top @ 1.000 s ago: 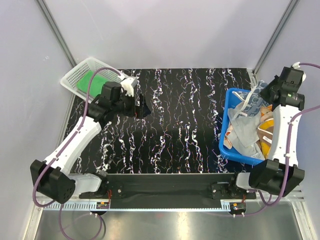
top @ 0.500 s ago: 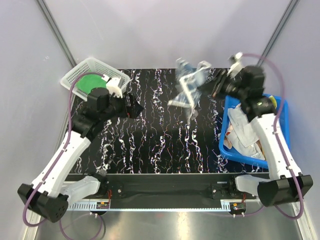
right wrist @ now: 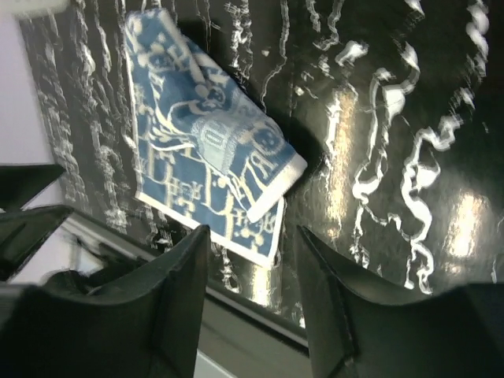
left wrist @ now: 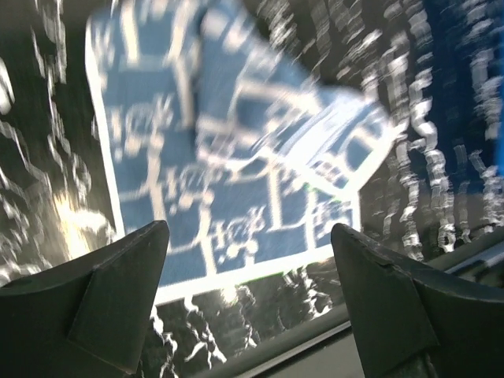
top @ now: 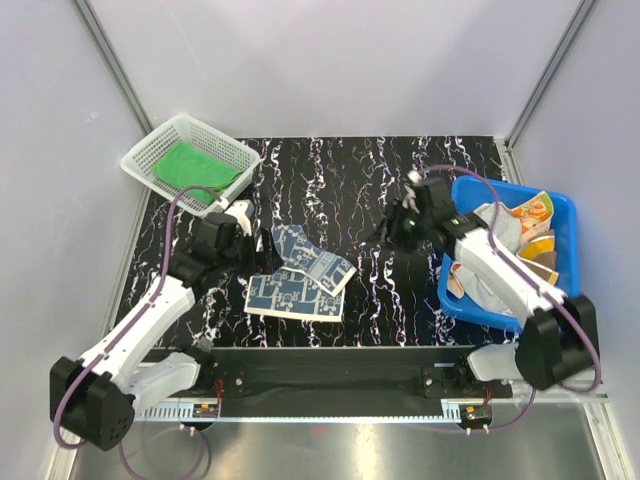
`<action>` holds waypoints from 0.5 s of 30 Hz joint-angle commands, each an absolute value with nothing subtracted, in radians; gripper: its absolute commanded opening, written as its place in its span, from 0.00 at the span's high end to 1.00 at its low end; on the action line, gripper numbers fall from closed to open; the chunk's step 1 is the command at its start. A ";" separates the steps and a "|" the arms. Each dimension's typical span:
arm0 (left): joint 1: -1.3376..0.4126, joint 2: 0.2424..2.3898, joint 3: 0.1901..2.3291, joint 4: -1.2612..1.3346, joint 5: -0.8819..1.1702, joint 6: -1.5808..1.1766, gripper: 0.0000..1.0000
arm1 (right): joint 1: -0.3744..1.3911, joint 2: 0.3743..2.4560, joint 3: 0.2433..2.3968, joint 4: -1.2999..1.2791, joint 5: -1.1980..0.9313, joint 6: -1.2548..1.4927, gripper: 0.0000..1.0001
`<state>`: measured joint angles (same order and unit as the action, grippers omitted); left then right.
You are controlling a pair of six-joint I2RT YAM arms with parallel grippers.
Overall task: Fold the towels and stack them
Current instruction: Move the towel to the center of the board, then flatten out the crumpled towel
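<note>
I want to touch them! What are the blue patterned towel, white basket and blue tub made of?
The blue patterned towel looks like soft, matte cloth: it lies rumpled with a corner folded over. The white basket seems hard plastic mesh, full of small holes. The blue tub is probably smooth plastic, with stiff, straight walls.

The top camera sits high up behind the arms (top: 140,320) and looks down on the whole table (top: 400,290). The left wrist camera is very near the blue towel (left wrist: 228,157), which fills most of its frame and looks blurry. The right wrist camera looks from farther off, with the towel in the upper left. All three views share that towel and the table around it.
</note>
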<state>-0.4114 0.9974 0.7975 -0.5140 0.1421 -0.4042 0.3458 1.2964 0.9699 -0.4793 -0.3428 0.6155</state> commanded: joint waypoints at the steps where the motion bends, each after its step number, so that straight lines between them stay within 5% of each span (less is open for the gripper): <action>1: -0.413 1.011 0.750 -0.423 0.072 -0.495 0.11 | 0.499 1.450 1.148 -0.517 -0.186 0.468 0.48; 4: -0.410 1.046 0.724 -0.454 0.011 -0.561 0.15 | 0.625 1.576 1.221 -0.555 -0.103 0.416 0.57; 15: -0.407 1.089 0.601 -0.543 -0.169 -0.686 0.18 | 0.916 1.675 1.079 -0.529 0.043 0.713 0.50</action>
<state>-0.4103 1.0683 0.6231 -0.5339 -0.0719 -0.6353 0.8814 1.6817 1.1057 -0.5114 -0.0669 0.5842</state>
